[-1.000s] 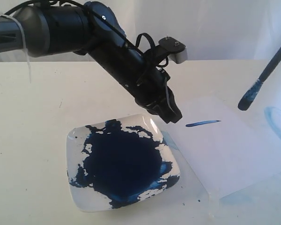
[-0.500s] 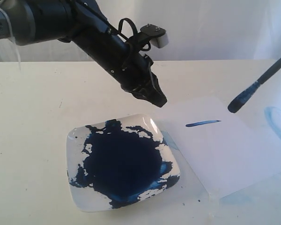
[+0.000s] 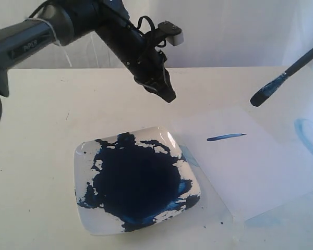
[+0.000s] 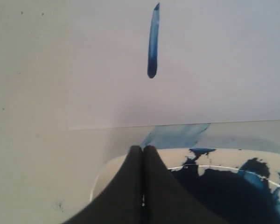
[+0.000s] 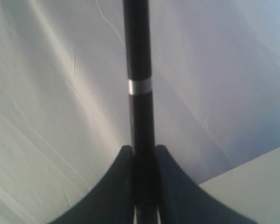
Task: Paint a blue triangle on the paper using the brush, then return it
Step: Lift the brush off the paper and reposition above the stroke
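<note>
in the exterior view the bench (image 3: 41, 130) carries a square plate (image 3: 169, 139) flooded with dark blue paint at about 7 o'clock, and the paper (image 3: 250, 172) lies just beside it at about 4 o'clock, one corner near the plate's edge. only one short blue stroke (image 3: 227, 137) marks the sheet, so the triangle is hardly begun. the brush (image 3: 274, 86) hangs in the air at 2 o'clock, slanted, its blue bristles lowest and clear of the paper; a pale blue smear (image 3: 308, 135) sits on the bench at 3 o'clock. the left claw (image 3: 167, 96) hovers at 12 o'clock, well above the plate, carrying nothing. in the left wrist view the left claw (image 4: 142, 156) has its fingers pressed together over the plate (image 4: 102, 175), with the paper (image 4: 214, 60) and the stroke (image 4: 152, 42) beyond. in the right wrist view the right claw (image 5: 143, 161) is pinching the black handle of the brush (image 5: 139, 46) below its silver band (image 5: 140, 87). the step in hand looks like bringing the bristles down for the next side. it would go best by landing the tip on one end of the stroke, pressing lightly, keeping the slant steady, and dragging slowly so the thin sheet does not slide.
</note>
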`<state>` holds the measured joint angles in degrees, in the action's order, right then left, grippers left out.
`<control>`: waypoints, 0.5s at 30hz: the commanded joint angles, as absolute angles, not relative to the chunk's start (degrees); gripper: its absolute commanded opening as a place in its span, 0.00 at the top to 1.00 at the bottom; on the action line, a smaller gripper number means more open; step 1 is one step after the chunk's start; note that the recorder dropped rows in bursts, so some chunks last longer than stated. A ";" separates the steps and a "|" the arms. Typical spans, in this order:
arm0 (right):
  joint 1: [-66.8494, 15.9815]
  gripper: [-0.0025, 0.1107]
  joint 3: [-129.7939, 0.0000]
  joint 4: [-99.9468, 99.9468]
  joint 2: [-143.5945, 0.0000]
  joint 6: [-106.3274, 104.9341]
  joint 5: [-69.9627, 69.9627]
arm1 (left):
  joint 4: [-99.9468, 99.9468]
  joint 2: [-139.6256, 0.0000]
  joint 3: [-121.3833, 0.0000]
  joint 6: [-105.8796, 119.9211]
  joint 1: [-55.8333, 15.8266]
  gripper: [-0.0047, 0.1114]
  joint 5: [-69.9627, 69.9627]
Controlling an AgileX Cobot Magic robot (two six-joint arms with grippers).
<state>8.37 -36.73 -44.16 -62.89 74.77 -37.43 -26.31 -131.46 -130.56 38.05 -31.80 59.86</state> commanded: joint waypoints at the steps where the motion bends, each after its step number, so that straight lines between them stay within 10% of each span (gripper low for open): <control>1: -0.34 0.98 -36.95 -25.34 -65.63 52.29 -34.27 | -25.60 -137.71 -136.54 37.25 -31.06 0.96 63.49; 15: -18.24 0.98 -38.18 13.21 -81.54 14.11 -40.39 | -35.87 -144.42 -139.98 41.85 -31.52 0.96 55.45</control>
